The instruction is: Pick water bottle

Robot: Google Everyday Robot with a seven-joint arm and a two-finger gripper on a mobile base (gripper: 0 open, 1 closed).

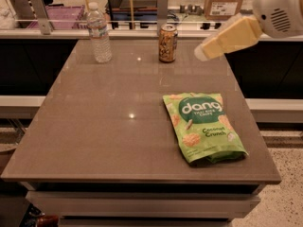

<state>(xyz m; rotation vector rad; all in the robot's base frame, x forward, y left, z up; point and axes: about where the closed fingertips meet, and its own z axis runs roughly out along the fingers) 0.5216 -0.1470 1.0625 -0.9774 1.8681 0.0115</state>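
Note:
The water bottle [99, 32] is clear ribbed plastic with a white cap and a pale label. It stands upright at the far left of the brown table [94, 126]. A gold-brown drink can [167, 42] stands to its right, near the far edge. My gripper [203, 52] is at the tip of the cream arm piece, which reaches in from the upper right. It hangs above the table's far right edge, to the right of the can and well away from the bottle. It holds nothing that I can see.
A green Dang coconut chips bag [203, 126] lies flat on the right near side of the table. Behind the table runs a counter with a cardboard box [226, 1] and a purple bin [61, 15]. The floor is visible on the right.

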